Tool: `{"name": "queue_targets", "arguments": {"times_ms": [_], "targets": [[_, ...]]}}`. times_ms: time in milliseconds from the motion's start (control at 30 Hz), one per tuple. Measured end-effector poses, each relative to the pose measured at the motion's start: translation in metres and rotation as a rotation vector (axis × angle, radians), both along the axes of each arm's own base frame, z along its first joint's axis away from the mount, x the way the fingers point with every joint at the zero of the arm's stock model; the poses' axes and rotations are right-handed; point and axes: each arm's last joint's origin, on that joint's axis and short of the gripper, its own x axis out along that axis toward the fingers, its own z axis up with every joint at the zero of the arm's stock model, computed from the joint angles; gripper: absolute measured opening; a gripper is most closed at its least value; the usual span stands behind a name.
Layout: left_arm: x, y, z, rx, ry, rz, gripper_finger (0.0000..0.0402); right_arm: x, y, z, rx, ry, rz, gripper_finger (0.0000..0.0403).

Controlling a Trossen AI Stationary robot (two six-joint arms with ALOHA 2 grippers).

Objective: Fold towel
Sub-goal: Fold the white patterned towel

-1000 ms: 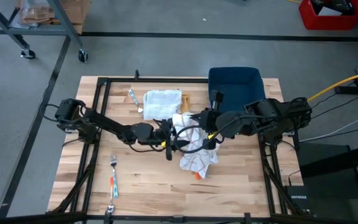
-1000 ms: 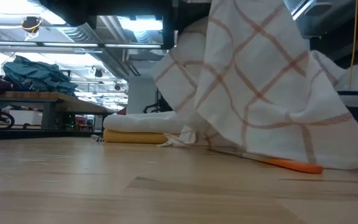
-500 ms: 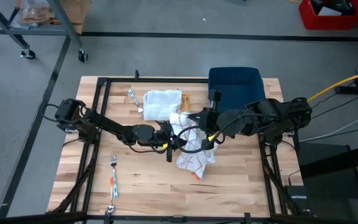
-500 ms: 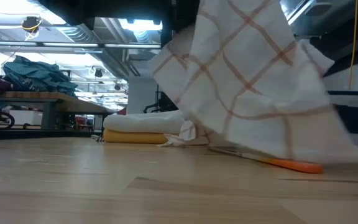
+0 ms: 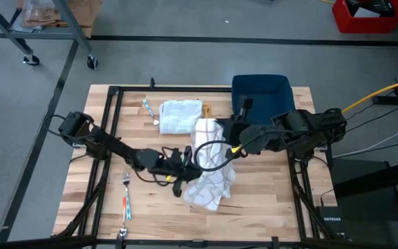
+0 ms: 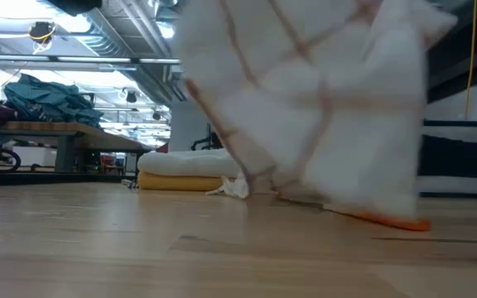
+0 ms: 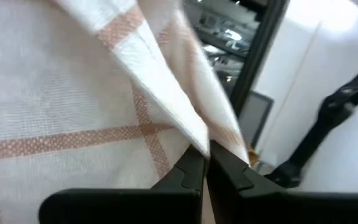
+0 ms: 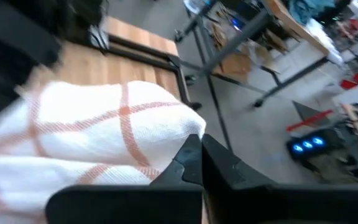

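A white towel with orange checks [image 5: 211, 166] hangs between my two grippers over the middle of the table. My right gripper [image 5: 211, 128] is shut on its upper end. My left gripper [image 5: 184, 182] is shut on its near-left side, lower down. In the low view the towel [image 6: 313, 99] fills the upper middle, and its lower edge [image 6: 363, 207] reaches down to the tabletop. A second towel [image 5: 180, 114], folded, lies flat on the far part of the table. My left gripper pinches a folded edge of the towel [image 7: 185, 127] between its two fingertips [image 7: 191, 168]. The fingers come about level from the table's left. The cloth rises slanting from the hold toward my other gripper. My right gripper pinches the towel's upper end at a rounded fold [image 8: 182, 127] between its fingers [image 8: 219, 165], coming from the table's right and slanting down. The towel hangs below the hold, in several layers.
A blue bin [image 5: 261, 93] stands at the far right. A fork [image 5: 125, 181] and an orange-handled utensil [image 5: 125, 207] lie near the left front. A small teal-handled utensil [image 5: 146, 107] lies left of the folded towel. An orange thing [image 6: 396, 222] lies under the hanging towel.
My left gripper has shut on the towel's edge and gone toward the table's near edge, drawing that side of the cloth out with it. The towel, bunched before, now spreads between the two grippers. My right gripper has stayed in place and turned a little.
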Motion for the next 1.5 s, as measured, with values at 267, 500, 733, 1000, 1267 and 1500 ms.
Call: {"name": "queue_targets", "arguments": {"times_ms": [267, 500, 733, 1000, 1267, 1500], "targets": [[-0.013, -0.015, 0.015, 0.010, -0.077, -0.043, 0.0001, -0.007, -0.003, -0.008, -0.044, 0.112, -0.003, 0.0001], [-0.029, -0.005, 0.046, 0.004, -0.172, -0.018, 0.0001, -0.015, -0.004, -0.016, -0.025, 0.254, 0.055, 0.0001], [-0.048, 0.005, 0.076, -0.001, -0.273, 0.004, 0.0000, -0.015, -0.004, -0.016, -0.018, 0.248, 0.046, 0.0023], [-0.065, 0.012, 0.096, -0.013, -0.343, 0.015, 0.0000, -0.011, -0.002, -0.017, 0.063, 0.185, -0.013, 0.0100], [-0.079, 0.021, 0.112, 0.017, -0.410, 0.052, 0.0000, 0.004, 0.007, -0.021, 0.198, 0.152, 0.083, 0.0161], [-0.082, 0.029, 0.118, 0.025, -0.434, 0.091, 0.0000, 0.033, 0.024, -0.037, 0.346, 0.176, 0.229, 0.0165]]}}
